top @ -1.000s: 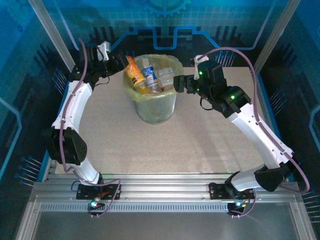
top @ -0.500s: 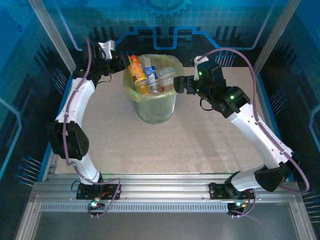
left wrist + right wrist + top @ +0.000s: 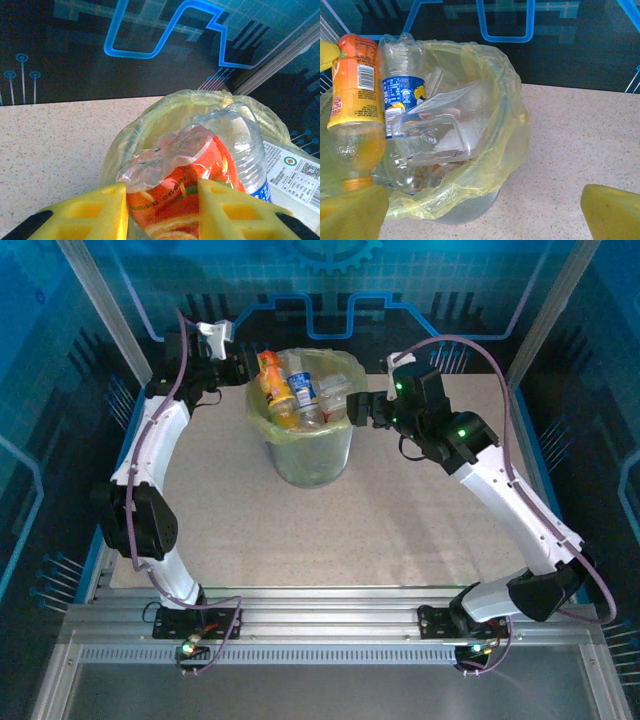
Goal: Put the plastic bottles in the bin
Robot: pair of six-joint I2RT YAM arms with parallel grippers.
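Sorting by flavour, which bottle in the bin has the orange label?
The orange-labelled bottle at the bin's left rim; the blue-labelled bottle beside it differs, the rest look clear.

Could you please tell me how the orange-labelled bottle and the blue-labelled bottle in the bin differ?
The orange-labelled bottle has an orange wrap, the blue-labelled bottle a blue-and-white one. The orange-labelled bottle's orange cap shows, pointing down; the blue-labelled bottle's lower end is buried. The orange-labelled bottle leans at the bin rim, the blue-labelled bottle further in. Both are clear plastic.
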